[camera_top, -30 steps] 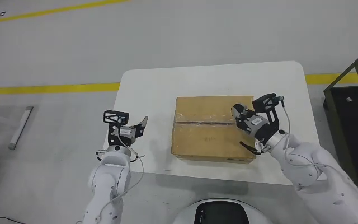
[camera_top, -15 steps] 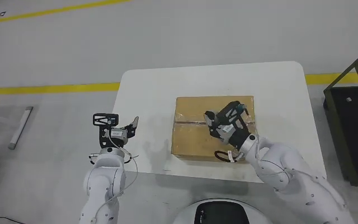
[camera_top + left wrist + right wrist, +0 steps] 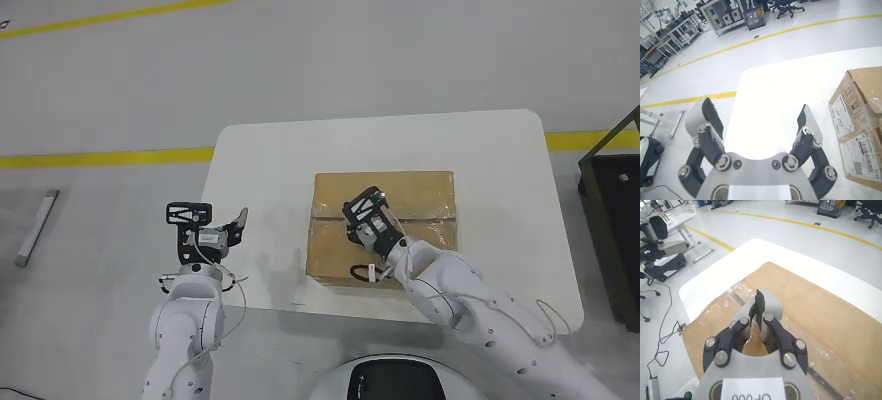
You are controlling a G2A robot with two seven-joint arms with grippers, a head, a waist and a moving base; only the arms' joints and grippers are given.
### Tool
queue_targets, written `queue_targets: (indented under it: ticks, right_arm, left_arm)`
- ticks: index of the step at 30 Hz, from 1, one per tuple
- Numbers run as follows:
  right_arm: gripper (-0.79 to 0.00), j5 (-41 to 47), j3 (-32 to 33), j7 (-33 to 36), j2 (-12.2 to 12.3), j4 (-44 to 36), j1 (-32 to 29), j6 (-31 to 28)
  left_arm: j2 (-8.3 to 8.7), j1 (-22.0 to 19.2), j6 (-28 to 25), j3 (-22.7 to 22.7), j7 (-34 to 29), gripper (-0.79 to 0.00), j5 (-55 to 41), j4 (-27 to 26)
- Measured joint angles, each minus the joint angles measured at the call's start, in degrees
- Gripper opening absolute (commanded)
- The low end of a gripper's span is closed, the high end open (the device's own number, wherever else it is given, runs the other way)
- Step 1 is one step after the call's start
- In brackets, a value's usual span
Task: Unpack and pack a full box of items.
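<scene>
left gripper (image 3: 213,219) (image 3: 755,106) hangs at the left edge of the white rounded table (image 3: 270,160), fingers spread wide and holding nothing, well apart from the box. brown cardboard box (image 3: 425,195) (image 3: 857,121) sits closed at the table's middle, its flaps sealed with clear tape (image 3: 738,289), white printed labels (image 3: 846,115) on its left end. right gripper (image 3: 362,212) (image 3: 758,296) is over the box's top by the taped seam, fingers pinched together on nothing.
</scene>
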Motion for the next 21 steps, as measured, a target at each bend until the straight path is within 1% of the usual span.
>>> queue_targets:
  ticks: [11,21]
  right_arm:
    - [-0.785,-0.88,4.93,0.76,0.59,-2.56,-4.72,-0.41]
    - [-0.785,-4.89,10.63,0.73,1.68,-7.16,-11.43,-1.23]
  left_arm:
    - [0.0,0.0,0.0,0.0,0.0,0.0,0.0,0.0]
    - [0.0,0.0,0.0,0.0,0.0,0.0,0.0,0.0]
